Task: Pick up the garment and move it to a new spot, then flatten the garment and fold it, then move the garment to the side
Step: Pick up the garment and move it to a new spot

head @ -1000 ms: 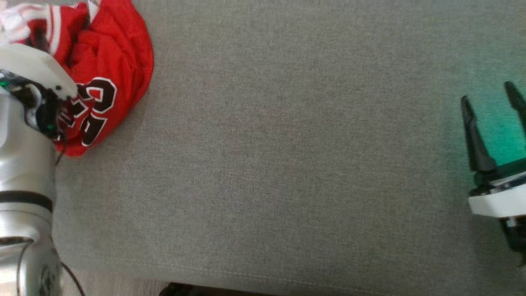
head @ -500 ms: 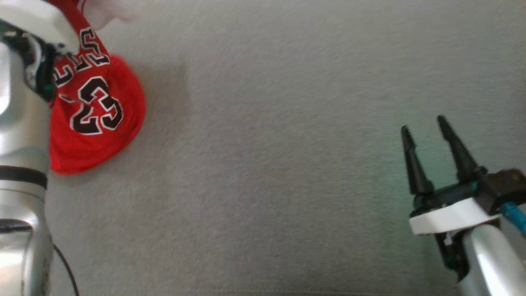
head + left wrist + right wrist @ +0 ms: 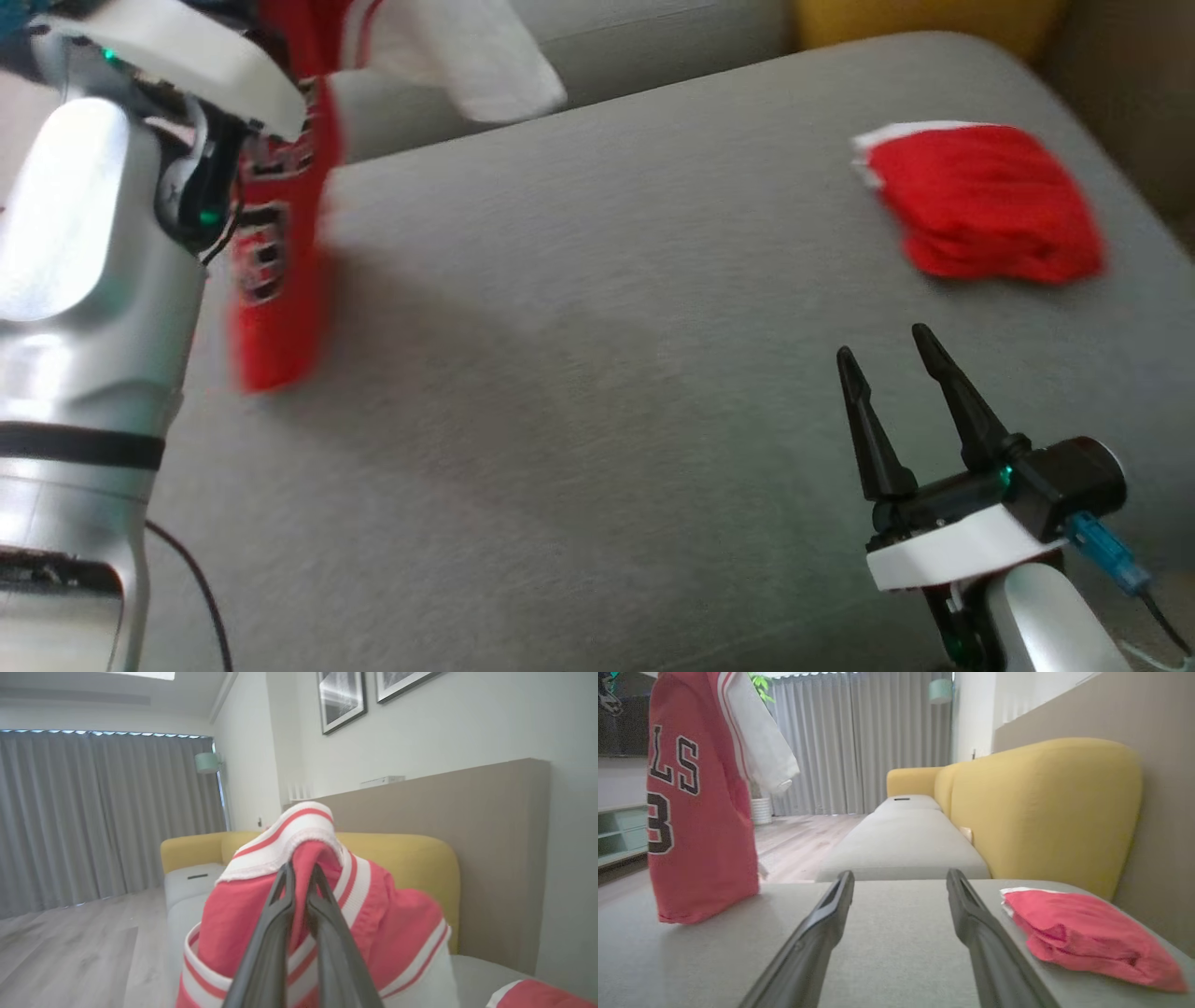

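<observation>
Jersey (image 3: 703,826), red with black lettering and a white sleeve, is hanging upright from the left gripper (image 3: 302,868), whose fingers are pressing together on a fold of cloth near its striped trim. It is dangling over the left end of the grey seat (image 3: 597,392), beside the left arm (image 3: 84,280). Its hem is reaching down close to the seat, though whether it is touching I cannot tell. Right gripper (image 3: 882,341) is hovering over the seat's near right part, fingers spread wide and holding nothing, pointing toward the far edge. Beyond it, near the far right corner, a folded red cloth (image 3: 985,201) is lying flat on the seat, well apart from the jersey. Behind that corner a yellow backrest (image 3: 1041,812) is rising.
</observation>
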### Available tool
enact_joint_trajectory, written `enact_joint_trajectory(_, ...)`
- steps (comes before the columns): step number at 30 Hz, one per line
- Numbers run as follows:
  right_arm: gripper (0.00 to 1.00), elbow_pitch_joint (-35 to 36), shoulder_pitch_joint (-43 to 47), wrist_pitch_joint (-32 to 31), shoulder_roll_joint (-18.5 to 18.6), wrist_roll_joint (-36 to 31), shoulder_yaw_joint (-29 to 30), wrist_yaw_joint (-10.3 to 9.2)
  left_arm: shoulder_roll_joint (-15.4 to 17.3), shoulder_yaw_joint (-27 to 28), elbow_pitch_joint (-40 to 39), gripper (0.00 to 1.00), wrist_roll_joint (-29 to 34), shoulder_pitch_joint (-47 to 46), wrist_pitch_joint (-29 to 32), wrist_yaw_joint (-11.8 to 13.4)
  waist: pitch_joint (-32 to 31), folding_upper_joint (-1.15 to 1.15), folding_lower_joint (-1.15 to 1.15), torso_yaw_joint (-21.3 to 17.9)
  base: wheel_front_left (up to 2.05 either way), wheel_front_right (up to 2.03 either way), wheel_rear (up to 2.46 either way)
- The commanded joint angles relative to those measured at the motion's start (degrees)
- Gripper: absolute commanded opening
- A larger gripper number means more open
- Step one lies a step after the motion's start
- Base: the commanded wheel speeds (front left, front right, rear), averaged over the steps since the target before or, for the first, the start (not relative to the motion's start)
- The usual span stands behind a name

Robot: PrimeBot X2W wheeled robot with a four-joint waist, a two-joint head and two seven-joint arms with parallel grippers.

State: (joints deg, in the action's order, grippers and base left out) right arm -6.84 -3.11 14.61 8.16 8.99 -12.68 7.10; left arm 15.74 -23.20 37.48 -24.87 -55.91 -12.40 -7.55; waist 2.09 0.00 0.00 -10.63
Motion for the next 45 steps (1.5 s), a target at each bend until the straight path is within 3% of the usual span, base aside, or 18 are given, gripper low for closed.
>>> enact_joint_trajectory(1,1.0,2.1,-1.6,0.4,-0.2,-0.2,-1.2,0.39,2.6,1.2,-2.8,0.0,-0.2,-3.3,-0.6,0.1,-2.9,0.0,0.0,-6.4,0.0,0.0,0.0)
enact_joint_trajectory(9,1.0,2.7,-1.0,0.4,-1.1,-0.1,-1.5,0.39,-0.4,-3.0,-3.4,0.0,-3.7,2.4,-0.6,0.1,-0.5,0.0,0.0,-9.4,0.0,0.0,0.0)
enact_joint_trajectory(15,1.0,3.2,-0.8,0.4,-1.3,0.3,-1.2,0.39,-2.4,-6.6,-2.7,0.0,-6.2,10.7,-1.5,0.1,3.4,0.0,0.0,-8.3,0.0,0.0,0.0)
enact_joint_trajectory(21,1.0,3.8,-2.5,0.4,-1.0,0.5,-1.6,0.39,-4.3,-11.3,-1.5,0.0,-4.8,18.5,-2.5,0.1,8.6,0.0,0.0,-6.3,0.0,0.0,0.0)
enact_joint_trajectory(23,1.0,3.8,-3.2,0.4,-1.0,0.5,-1.5,0.39,-4.7,-9.6,-2.9,0.0,-3.7,20.3,-2.6,0.1,9.4,0.0,0.0,-5.5,0.0,0.0,0.0)
enact_joint_trajectory(24,1.0,3.7,-3.4,0.4,-1.0,0.4,-1.4,0.39,-4.8,-8.4,-3.9,0.31,-2.2,21.2,-2.6,0.3,9.4,0.0,0.0,-5.0,0.0,0.0,0.0)
enact_joint_trajectory(25,1.0,3.4,-3.6,0.4,-1.0,0.2,-1.4,0.39,-5.1,-7.2,-4.7,1.0,-0.9,22.2,-2.6,0.4,9.3,0.0,0.0,-4.5,0.0,0.0,0.0)
enact_joint_trajectory(35,1.0,-0.5,0.2,0.4,-2.1,0.0,-0.2,0.39,-8.8,7.2,-21.3,1.0,10.8,40.1,-2.6,6.3,-1.0,0.0,0.0,2.2,0.0,0.0,0.0)
enact_joint_trajectory(40,1.0,-2.1,2.8,0.4,-3.1,-0.3,2.3,0.39,-10.7,12.7,-27.9,1.0,12.9,50.5,-2.6,9.1,-4.8,0.0,0.0,6.7,0.0,0.0,0.0)
enact_joint_trajectory(45,1.0,-2.5,4.5,0.4,-4.0,-0.6,5.6,0.39,-12.0,16.4,-33.4,1.0,13.7,58.2,-2.6,10.0,-6.8,0.0,0.0,10.6,0.0,0.0,0.0)
